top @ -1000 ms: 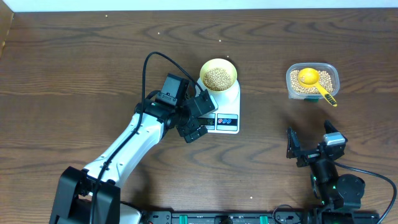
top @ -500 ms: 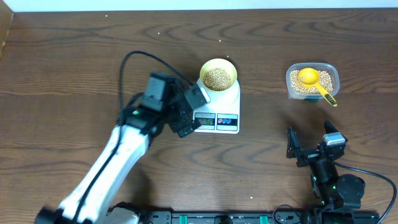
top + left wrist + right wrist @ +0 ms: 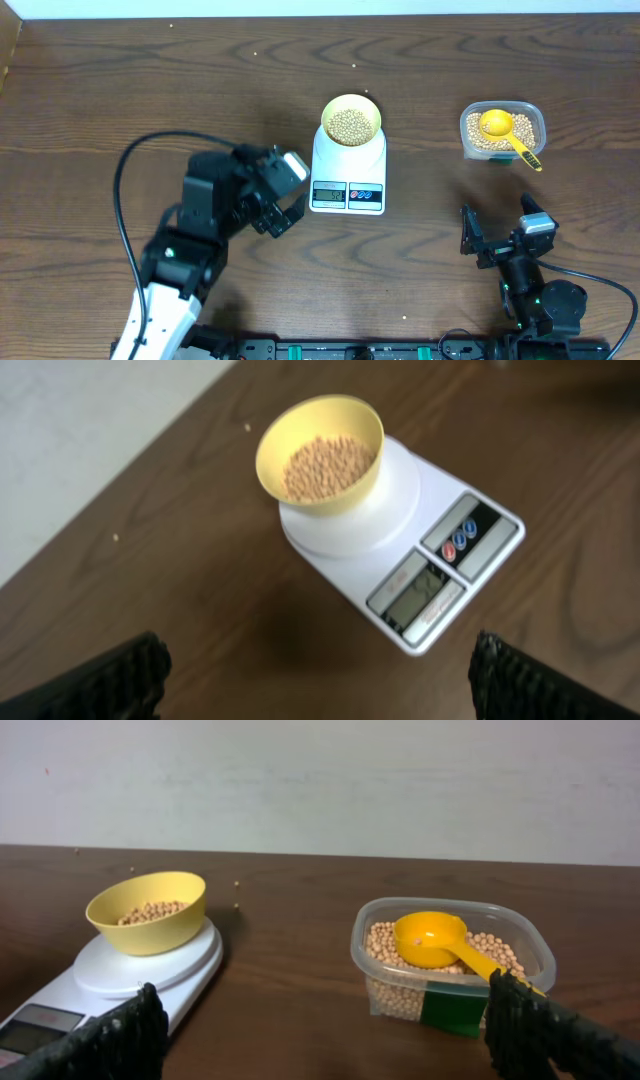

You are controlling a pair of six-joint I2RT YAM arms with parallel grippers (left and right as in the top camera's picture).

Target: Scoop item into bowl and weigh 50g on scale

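Black fingers of the left gripper (image 3: 287,195) stand wide apart with nothing between them. Over the last second the arm has drawn back to the left and nearer. It was crowding the front-left corner of the scale (image 3: 347,196) and hiding the display; now it hangs over the table (image 3: 120,90) just left of the scale. The readout is open to view. I judge that the bowl is loaded and the step in hand is checking the weight.

From this gripper the pale yellow bowl (image 3: 325,500) lies to the right and farther off, on the scale's round platform, with the beans (image 3: 350,125) inside. The right gripper (image 3: 498,228), equally spread and empty, rests at the near right. Beyond it sits the clear tub (image 3: 541,125) with the yellow scoop (image 3: 497,123) lying in it.
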